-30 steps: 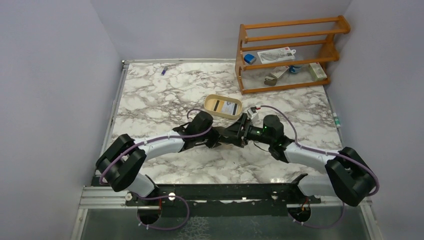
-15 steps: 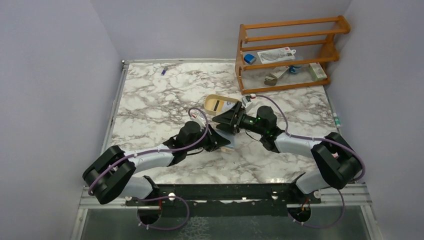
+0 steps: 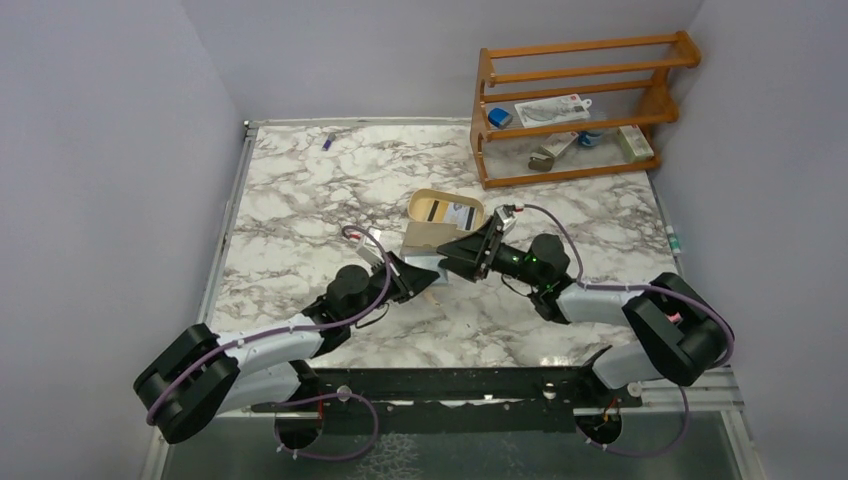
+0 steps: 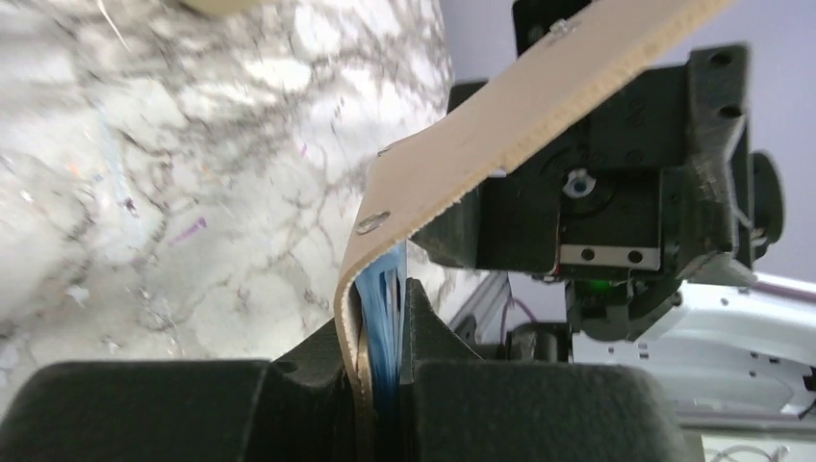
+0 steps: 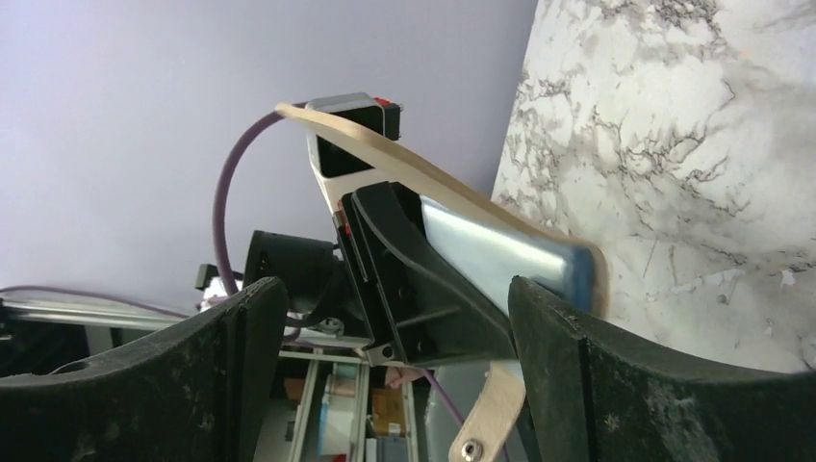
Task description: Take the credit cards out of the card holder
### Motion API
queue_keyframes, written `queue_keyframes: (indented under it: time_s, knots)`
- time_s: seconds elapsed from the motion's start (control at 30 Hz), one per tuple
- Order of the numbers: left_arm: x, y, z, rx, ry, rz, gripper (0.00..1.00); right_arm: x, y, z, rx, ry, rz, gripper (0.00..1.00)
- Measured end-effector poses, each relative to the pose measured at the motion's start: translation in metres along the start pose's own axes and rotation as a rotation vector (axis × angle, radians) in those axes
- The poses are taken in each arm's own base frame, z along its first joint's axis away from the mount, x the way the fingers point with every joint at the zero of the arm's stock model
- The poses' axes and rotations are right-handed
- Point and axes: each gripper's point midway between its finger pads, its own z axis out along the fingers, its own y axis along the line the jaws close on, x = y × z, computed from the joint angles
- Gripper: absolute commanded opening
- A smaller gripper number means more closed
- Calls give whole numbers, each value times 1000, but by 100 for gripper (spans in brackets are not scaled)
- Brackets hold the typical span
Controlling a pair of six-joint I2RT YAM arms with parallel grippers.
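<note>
A: Top view first. Where's the card holder?
B: Mid-counter, between the two arms. The card holder is open with one tan flap up, just in front of the oval tray. The left pincer has it from the left.
A: Right one?
B: The right pincer points in from the right, tips close to the holder. Can't tell contact from up here. The wooden rack is at the far right, well apart.
A: Left wrist view.
B: The left pincer is pressed together on the card holder at its lower wall. The credit cards are sandwiched in, blue edges standing up between the fingers. The other flap bends up to the right, with a snap stud at the bend. The right arm's black head sits just behind that flap. The counter is blurred on the left.
A: Right wrist view.
B: The right pincer has its jaws spread wide, gripping nothing. Between them are the left pincer's black finger and the card holder arching over it. A pale-blue credit card lies flat against the flap's inner side. A second flap with a snap hangs at the bottom. The counter is behind, on the right.
A: Cards out?
B: No, in the holder.
</note>
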Motion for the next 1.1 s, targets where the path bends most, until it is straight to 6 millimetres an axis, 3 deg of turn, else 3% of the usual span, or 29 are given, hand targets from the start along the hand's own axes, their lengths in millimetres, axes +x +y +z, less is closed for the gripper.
queue_keyframes:
  time_s: [0.23, 0.47, 0.63, 1.1]
  knots:
    - [-29, -3, -9, 51, -196, 59, 0, -3, 11, 3, -100, -28, 109, 90]
    - [-33, 6, -6, 71, -276, 90, 0, -3, 4, 26, -158, -39, 261, 89]
    - [-21, 19, 3, 47, -254, 108, 0, -10, -2, 44, -153, -57, 345, 89]
    - [10, 29, 22, 55, -260, 74, 0, -16, -4, 50, -151, -108, 400, 89]
